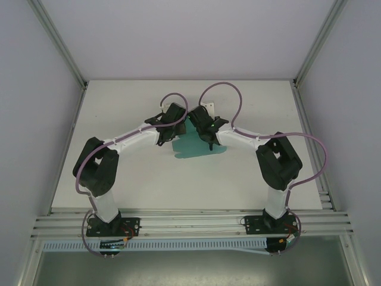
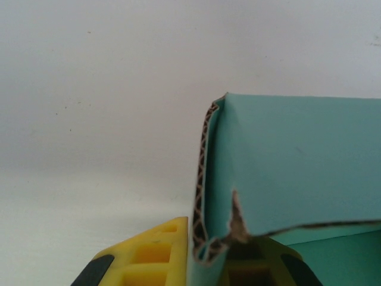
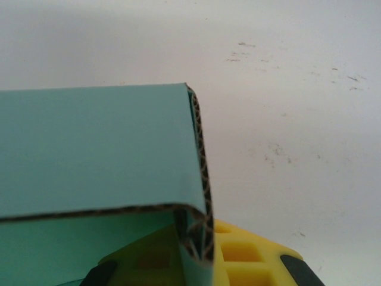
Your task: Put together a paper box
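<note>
I'm pinching paper box (image 1: 194, 146) wall in near-closed left end effector (image 2: 205, 259) | right end effector (image 3: 199, 253) pinching opposite wall | arms angling inward

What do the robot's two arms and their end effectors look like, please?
The left arm and right arm have white links, bulky black joints and looping purple cables. The left end effector and right end effector have yellow fingers with square recesses and black patches.
</note>
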Robot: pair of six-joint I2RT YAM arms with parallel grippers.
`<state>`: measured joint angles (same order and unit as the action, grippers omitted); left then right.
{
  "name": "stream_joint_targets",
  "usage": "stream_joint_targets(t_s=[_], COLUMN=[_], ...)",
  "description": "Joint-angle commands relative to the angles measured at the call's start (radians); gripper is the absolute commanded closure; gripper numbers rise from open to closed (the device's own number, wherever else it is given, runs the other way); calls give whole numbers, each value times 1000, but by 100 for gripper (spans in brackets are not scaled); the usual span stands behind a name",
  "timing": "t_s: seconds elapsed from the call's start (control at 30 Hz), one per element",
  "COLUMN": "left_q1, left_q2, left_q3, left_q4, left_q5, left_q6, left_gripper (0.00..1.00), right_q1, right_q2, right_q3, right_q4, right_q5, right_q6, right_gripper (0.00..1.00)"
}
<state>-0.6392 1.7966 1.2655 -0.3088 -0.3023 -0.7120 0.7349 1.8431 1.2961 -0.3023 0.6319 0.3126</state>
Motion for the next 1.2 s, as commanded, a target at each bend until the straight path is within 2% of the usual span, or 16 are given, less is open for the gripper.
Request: stream_joint_targets(t_s=[0.0, 0.2, 0.4, 0.6, 0.77, 0.9, 1.17], left_q1=[87, 86, 85, 84, 84, 84, 70], left_q2=[-33, -68, -77, -113, -135, -137, -97], left_q3=[-76, -97, -88, -103, -116, -115, -84], left_q4=[-189, -102, -129, -127, -139, -138, -147], left_q5=[-240, -136, -149, -145, -155, -146, -138], left_q6=[5, 55, 33, 23, 3, 1, 5], left_gripper=[100, 100, 100, 100, 100, 100, 100], right_q1=[-127, -129, -151, -153, -162, -167, -161], right_q2=[-39, -72, -91, -55, -14, 33, 21], right_q3=[-57, -105, -136, -97, -56, 17, 28], right_q4=[-176, -76, -43, -125, -204, -338, -322], right_q5=[296, 214, 130, 243, 308, 364, 304], right_q6=[-15, -44, -16, 25, 146, 295, 490], right_gripper=[100, 100, 100, 100, 100, 100, 100])
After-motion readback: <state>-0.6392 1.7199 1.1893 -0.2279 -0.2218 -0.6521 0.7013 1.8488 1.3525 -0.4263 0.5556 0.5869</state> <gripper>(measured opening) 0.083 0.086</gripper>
